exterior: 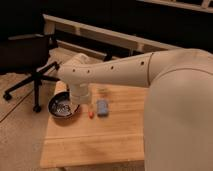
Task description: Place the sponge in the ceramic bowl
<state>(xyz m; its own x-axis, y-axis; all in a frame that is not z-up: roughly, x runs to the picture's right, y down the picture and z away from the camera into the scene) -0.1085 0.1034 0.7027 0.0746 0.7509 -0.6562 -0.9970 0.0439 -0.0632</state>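
A small light-blue rectangular sponge with rounded corners (102,106) lies flat on a pale wooden table (100,142), outside the round, shallow, dark blue-black ceramic bowl with a glossy speckled inside (52,111) that sits near the table's left end. The two are apart, with a thin orange-red stick-like tool (90,114) on the wood between them. The robot's white arm reaches in from the right, and its gripper (77,98) hangs at the bowl's right rim, to the left of the sponge and not touching it; whether the jaws stand apart or together cannot be made out from this view. A black wheeled office chair (30,75) stands on the floor at left. The sponge looks light and soft, likely to squash under pressure rather than slip, and nothing about it suggests it would be harmed by a firm squeeze or a short drop. A sound hold would seem to be across its narrower width at the middle of the block, pressed in enough that the foam does not spring free, with care to stay clear of the orange-red tool lying just beside its lower left corner. The bowl, hard and glossy, is probably the more fragile piece and could skid or chip if knocked at the rim.
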